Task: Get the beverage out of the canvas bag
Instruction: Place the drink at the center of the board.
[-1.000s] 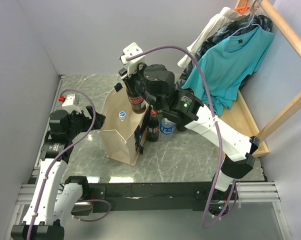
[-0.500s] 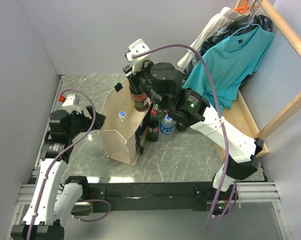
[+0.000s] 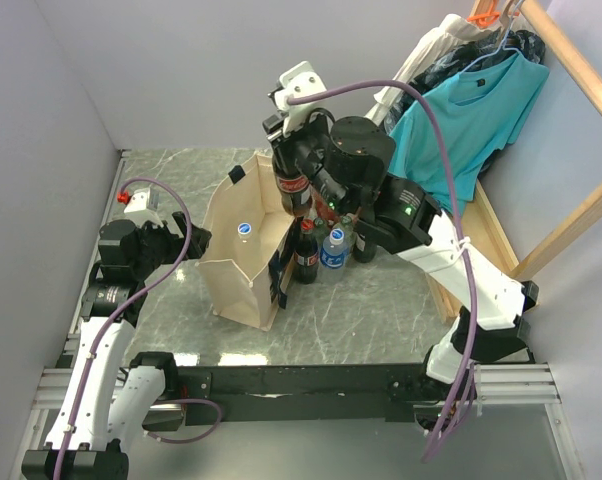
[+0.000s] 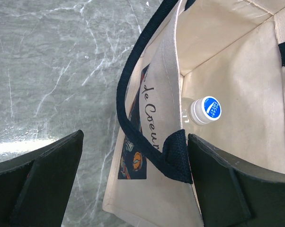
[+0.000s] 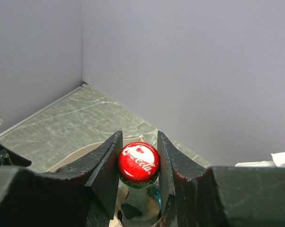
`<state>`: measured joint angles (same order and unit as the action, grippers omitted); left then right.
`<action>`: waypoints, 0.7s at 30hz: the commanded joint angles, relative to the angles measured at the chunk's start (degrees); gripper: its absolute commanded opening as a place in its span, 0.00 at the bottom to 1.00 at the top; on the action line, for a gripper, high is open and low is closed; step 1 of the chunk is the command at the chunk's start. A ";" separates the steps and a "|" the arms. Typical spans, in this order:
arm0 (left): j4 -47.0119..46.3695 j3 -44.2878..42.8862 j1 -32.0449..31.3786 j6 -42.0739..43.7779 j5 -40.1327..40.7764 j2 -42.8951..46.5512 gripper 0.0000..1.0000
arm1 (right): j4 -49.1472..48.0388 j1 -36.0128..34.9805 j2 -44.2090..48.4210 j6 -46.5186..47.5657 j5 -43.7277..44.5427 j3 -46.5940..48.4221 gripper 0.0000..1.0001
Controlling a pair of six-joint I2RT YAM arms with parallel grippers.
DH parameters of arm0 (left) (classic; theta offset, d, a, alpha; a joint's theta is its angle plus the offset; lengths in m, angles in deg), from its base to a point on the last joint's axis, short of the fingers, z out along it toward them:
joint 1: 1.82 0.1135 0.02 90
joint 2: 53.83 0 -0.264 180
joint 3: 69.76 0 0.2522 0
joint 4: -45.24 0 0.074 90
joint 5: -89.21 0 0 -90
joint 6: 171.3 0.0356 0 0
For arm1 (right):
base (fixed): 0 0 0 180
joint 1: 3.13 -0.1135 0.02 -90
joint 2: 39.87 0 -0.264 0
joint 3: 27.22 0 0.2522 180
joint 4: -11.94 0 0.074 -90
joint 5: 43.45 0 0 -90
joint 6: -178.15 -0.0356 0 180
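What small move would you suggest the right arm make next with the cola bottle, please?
Probably carry it rightward, clear of the canvas bag. The right hand is shut on the neck of the cola bottle, which hangs over the bag's rim. A second cola bottle and a water bottle stand on the table beside the bag, so aim past them.
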<state>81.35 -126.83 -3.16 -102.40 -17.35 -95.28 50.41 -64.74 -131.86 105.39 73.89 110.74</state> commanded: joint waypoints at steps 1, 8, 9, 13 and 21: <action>-0.64 -0.64 -0.15 0.36 0.03 0.06 0.96 | -15.48 0.26 7.60 4.47 2.29 5.00 0.00; -0.64 -0.64 -0.15 0.36 0.12 0.32 0.96 | -17.41 0.34 10.68 5.70 4.48 1.84 0.00; -0.64 -0.64 -0.24 0.36 0.12 0.32 0.96 | -17.76 0.17 11.30 5.97 4.92 1.22 0.00; -0.64 -0.72 -0.15 0.36 -0.23 0.14 0.96 | -19.08 0.26 14.72 6.14 6.94 -2.72 0.00; -0.73 -0.72 -0.15 0.45 -0.41 -0.03 0.96 | -23.47 0.34 22.28 6.06 12.30 -14.41 0.00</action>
<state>81.35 -126.83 -3.16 -102.40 -17.40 -95.30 42.85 -64.74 -115.53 109.08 83.46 98.48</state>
